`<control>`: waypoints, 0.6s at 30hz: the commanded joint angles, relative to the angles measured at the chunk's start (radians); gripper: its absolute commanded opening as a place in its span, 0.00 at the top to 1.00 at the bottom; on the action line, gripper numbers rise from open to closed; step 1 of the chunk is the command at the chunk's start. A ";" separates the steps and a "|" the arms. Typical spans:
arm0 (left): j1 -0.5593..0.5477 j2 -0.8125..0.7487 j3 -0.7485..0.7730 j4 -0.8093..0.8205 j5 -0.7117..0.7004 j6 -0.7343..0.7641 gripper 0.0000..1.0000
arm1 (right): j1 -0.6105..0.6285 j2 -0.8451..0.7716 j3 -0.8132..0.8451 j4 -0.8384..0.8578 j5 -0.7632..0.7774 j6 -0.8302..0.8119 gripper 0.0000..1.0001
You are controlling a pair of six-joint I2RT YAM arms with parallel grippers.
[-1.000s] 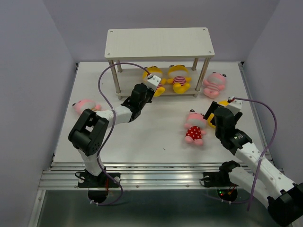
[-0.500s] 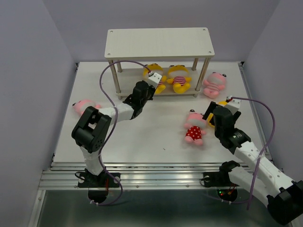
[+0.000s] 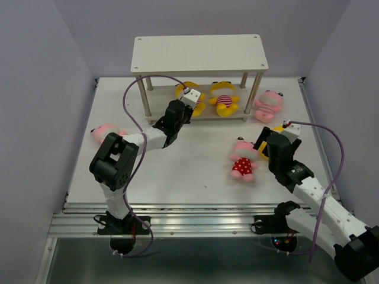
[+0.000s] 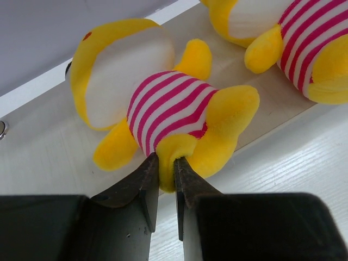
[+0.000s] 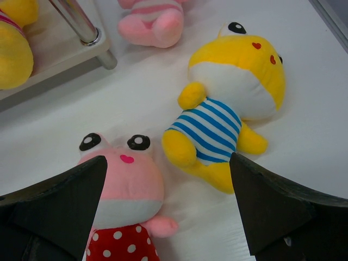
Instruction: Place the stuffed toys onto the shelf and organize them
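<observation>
The shelf [image 3: 198,53] stands at the back of the table. On its lower board [image 4: 43,141] lie two yellow toys in red-striped outfits. My left gripper [image 4: 166,171] is slightly open around a foot of the left one [image 4: 163,103], at the board's front edge. The other [image 4: 293,38] lies to its right. My right gripper [image 5: 167,163] is open and empty. It hangs above a pink toy in red polka dots [image 5: 122,190] and a yellow toy in blue stripes [image 5: 228,103], both on the table.
A pink striped toy [image 3: 267,105] lies on the table by the shelf's right legs, and another pink toy [image 3: 105,132] lies far left. A shelf leg [image 5: 81,24] stands close to the right gripper's far left.
My left gripper has pushed slightly toward the shelf with the yellow toy's foot in it. The right gripper has shifted a little left.
</observation>
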 commanded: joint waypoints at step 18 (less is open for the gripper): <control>0.016 -0.017 0.060 -0.030 -0.031 -0.014 0.59 | 0.002 -0.035 0.002 0.046 0.015 -0.012 0.00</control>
